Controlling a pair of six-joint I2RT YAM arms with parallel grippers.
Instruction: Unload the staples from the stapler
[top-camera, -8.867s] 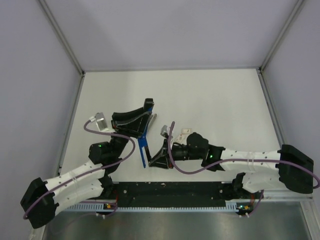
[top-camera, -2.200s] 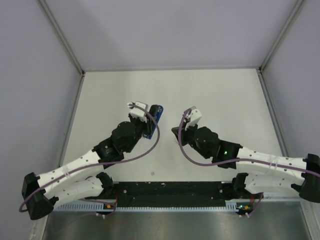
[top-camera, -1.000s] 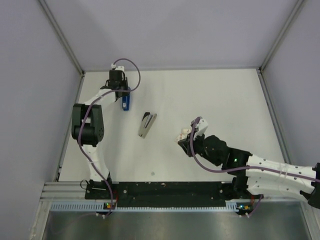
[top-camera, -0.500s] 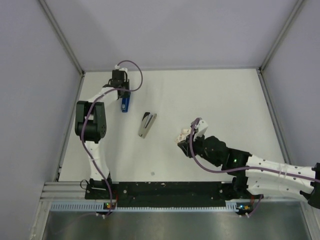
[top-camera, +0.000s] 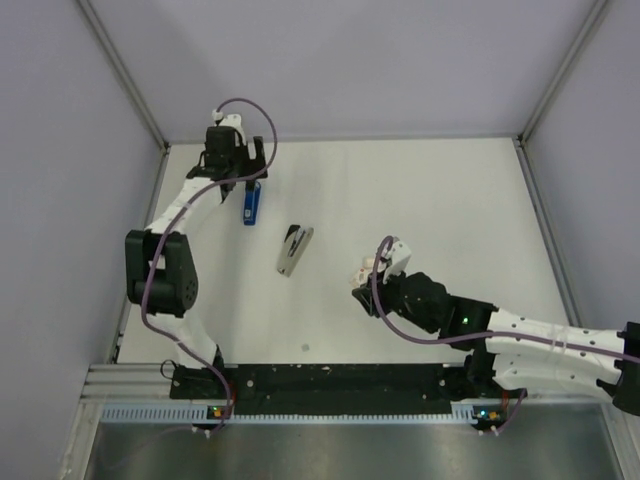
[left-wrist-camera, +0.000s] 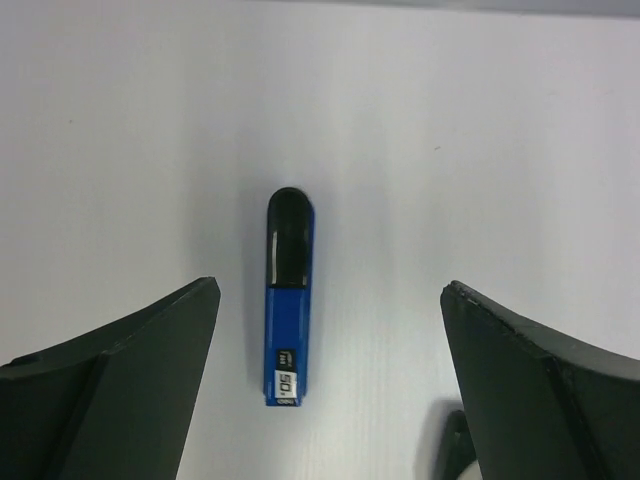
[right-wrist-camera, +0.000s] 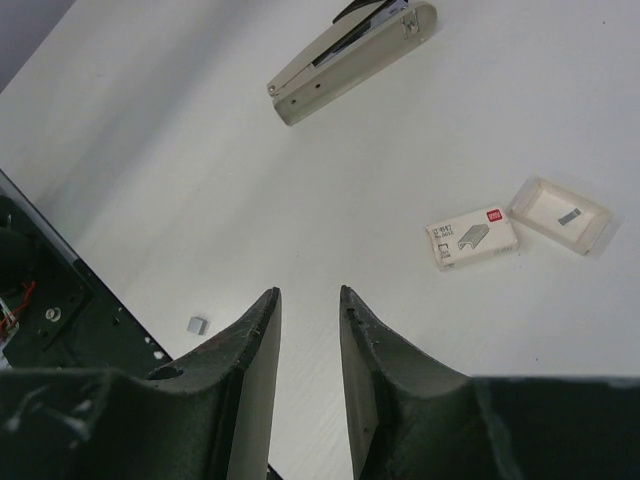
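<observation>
Two staplers lie on the white table. The blue one with a black end rests flat at the far left. My left gripper hovers over it, open wide, and neither finger touches it. The silver-grey stapler lies apart near the middle. My right gripper is low over the table to the right of the silver-grey stapler. Its jaws stand a little apart with nothing between them.
A small white staple box and a clear plastic tray lie beside the right gripper. A tiny grey block of staples sits near the black base rail. Grey walls enclose the table.
My left gripper has opened and let go of the blue stapler, which now lies on the table, and it has drawn back toward the far left corner. The right jaws have parted slightly.
</observation>
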